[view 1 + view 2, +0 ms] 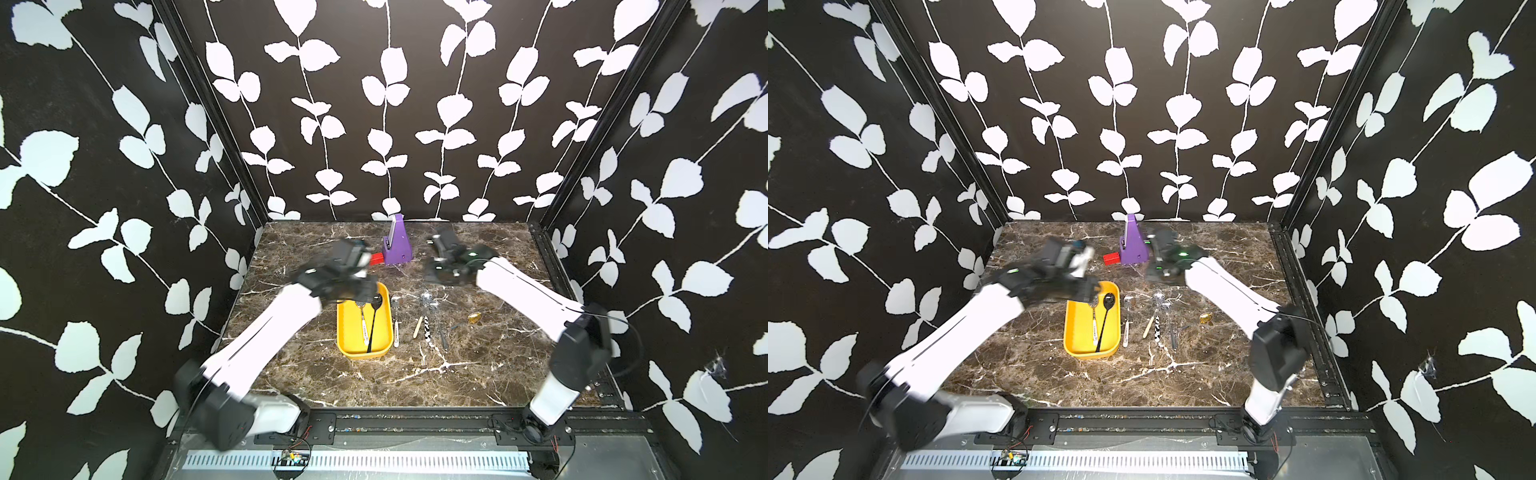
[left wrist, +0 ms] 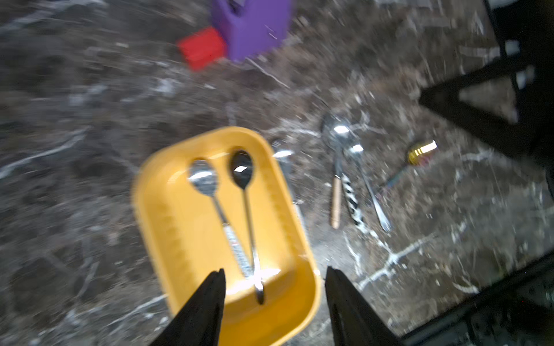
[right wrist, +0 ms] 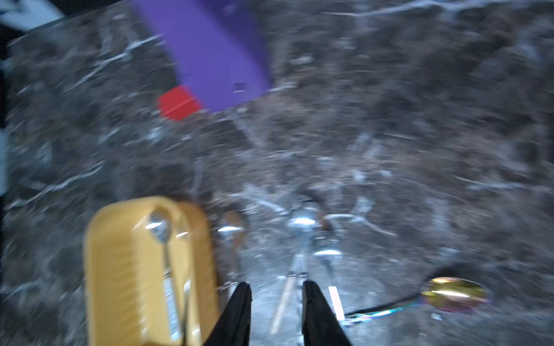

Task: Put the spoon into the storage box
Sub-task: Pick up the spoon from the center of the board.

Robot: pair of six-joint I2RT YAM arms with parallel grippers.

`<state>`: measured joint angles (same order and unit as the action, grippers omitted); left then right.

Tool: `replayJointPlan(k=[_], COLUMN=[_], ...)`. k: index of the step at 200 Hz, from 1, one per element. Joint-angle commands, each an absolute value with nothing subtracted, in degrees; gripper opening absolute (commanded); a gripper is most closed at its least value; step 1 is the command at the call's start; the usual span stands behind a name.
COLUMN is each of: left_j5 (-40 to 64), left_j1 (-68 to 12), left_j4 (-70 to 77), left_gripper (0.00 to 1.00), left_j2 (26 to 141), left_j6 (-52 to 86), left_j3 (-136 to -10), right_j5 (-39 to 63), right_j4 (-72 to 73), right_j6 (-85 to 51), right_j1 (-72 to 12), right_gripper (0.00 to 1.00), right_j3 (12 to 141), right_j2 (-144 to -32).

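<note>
Left gripper (image 2: 275,269): jaws apart, nothing between them, up above the yellow storage box (image 2: 180,227). Right gripper (image 3: 276,283): jaws also apart, narrower gap, empty, raised over the counter (image 1: 478,365) near the purple stand (image 1: 397,245). A black spoon (image 2: 241,169) and a silver spoon (image 2: 202,176) lie side by side in the box; the other spoons (image 1: 428,320) lie loose on the counter beside it, plus a gold spoon (image 1: 475,318) further out.
</note>
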<state>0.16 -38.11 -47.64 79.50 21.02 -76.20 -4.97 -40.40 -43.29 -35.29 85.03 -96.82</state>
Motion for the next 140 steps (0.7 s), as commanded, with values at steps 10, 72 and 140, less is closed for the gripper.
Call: replayJointPlan(k=[10,72,140], left_j5=[-1.87,-3.11,-6.17], left_j1=[-46.26,-49.11,-48.70], left_j4=[-46.31,-45.54,-45.41], left_gripper=[0.58,0.57,0.58], left_j2=[90.35,103.25,103.62], left_j6=[24.46,25.84,27.33], left_j3=[-81.76,-83.43,-77.92], right_j5=[-6.81,-5.21,-1.95], right_j4=[-36.94,-35.27,-33.00], right_j6=[-43.09,-42.81,-43.97], right_j1=[-29.53,-23.38,-23.31], right_gripper=[0.32,0.33,0.33], right_j3=[75.55,66.46,66.65], right_j2=[-89.83,-86.02,-89.25])
